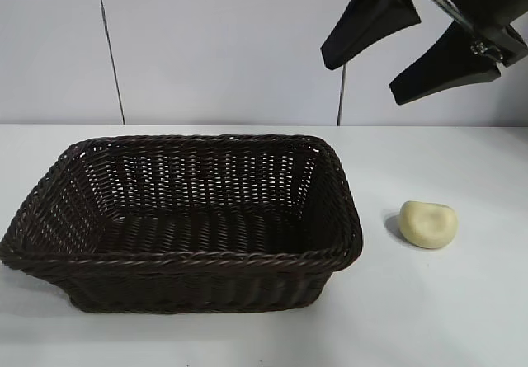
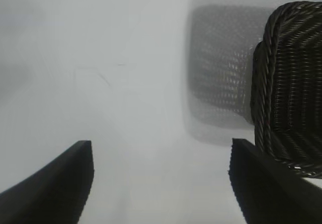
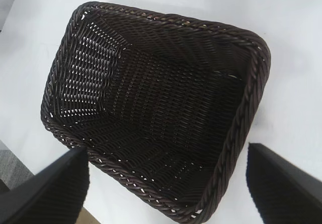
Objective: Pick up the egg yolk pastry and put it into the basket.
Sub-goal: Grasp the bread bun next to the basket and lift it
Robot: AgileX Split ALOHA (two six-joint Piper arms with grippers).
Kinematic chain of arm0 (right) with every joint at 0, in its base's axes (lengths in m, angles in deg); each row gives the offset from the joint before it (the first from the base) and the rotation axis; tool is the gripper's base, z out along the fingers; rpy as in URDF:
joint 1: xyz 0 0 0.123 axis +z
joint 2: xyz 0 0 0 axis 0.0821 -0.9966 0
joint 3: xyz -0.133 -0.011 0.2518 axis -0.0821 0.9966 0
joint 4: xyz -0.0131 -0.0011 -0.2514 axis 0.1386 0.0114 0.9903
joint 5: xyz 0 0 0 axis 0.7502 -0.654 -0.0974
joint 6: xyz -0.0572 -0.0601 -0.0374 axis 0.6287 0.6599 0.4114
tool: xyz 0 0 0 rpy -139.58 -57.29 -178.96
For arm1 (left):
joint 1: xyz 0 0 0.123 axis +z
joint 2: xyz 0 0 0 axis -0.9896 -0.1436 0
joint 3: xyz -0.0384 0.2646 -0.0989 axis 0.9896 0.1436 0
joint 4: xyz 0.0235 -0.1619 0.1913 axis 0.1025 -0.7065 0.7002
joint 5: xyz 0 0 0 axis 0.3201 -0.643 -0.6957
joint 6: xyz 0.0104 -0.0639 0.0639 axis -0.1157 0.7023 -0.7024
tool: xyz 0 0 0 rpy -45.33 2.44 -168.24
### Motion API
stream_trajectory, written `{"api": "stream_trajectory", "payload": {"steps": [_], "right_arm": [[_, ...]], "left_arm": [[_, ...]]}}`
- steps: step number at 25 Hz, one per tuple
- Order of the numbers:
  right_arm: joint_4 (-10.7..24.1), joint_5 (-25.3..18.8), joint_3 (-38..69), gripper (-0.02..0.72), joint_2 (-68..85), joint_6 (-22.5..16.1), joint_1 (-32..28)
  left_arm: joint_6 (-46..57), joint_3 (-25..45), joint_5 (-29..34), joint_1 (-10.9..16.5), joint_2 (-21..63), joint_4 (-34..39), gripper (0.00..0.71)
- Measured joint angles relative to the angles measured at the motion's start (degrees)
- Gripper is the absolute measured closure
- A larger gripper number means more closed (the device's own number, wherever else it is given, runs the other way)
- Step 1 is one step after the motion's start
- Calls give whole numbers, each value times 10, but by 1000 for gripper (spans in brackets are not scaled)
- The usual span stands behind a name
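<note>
The pale cream egg yolk pastry (image 1: 428, 223) lies on the white table just right of the basket (image 1: 190, 260). That dark brown wicker basket is empty and fills the middle and left of the exterior view. My right gripper (image 1: 360, 79) hangs open high above the table, over the basket, with nothing between its fingers. In the right wrist view the basket (image 3: 236, 133) lies below the open right gripper (image 3: 167, 158), and the pastry is out of that view. The left gripper (image 2: 161, 148) is open over bare table beside a basket corner (image 2: 289, 83).
A white table (image 1: 462, 317) carries everything, with open surface to the right of and in front of the pastry. A pale wall with a dark vertical seam (image 1: 110, 45) stands behind. The table's edge (image 3: 80, 216) shows in the right wrist view.
</note>
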Motion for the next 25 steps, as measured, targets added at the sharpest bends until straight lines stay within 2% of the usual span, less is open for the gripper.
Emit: {"api": "stream_trajectory", "payload": {"steps": [5, 17, 21, 25], "right_arm": [[0, -13, 0, 92, 0, 0, 0], [1, -14, 0, 92, 0, 0, 0], [1, -14, 0, 92, 0, 0, 0], [1, -15, 0, 92, 0, 0, 0]], "left_arm": [[2, 76, 4, 0, 135, 0, 168], [3, 349, -16, 0, 411, -1, 168], [5, 379, -44, 0, 456, -1, 168], [5, 379, -49, 0, 458, -1, 168]]}}
